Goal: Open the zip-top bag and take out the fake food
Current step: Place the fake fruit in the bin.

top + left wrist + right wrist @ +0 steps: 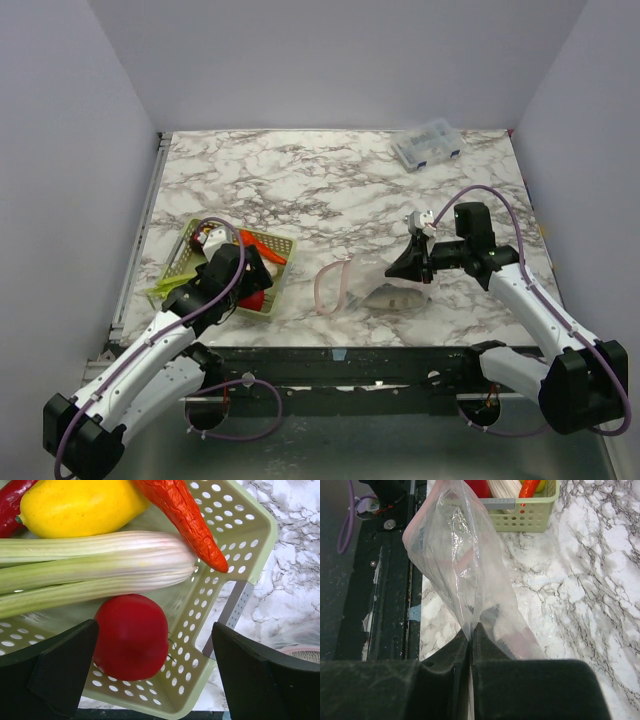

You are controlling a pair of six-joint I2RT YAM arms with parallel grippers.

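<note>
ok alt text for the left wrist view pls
The open left gripper hangs over a green mesh basket holding a red round fruit nearest, a pale green stalk across the middle, a yellow piece and an orange carrot beyond. Marble table at right.

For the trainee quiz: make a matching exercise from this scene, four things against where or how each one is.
Things: 1 zip-top bag; 2 red round fruit; 3 left gripper; 4 clear box.
States: A open, above the green basket; B lying in the green basket; C far right of the table; D pinched by the right gripper.
Pairs: 1-D, 2-B, 3-A, 4-C.
</note>
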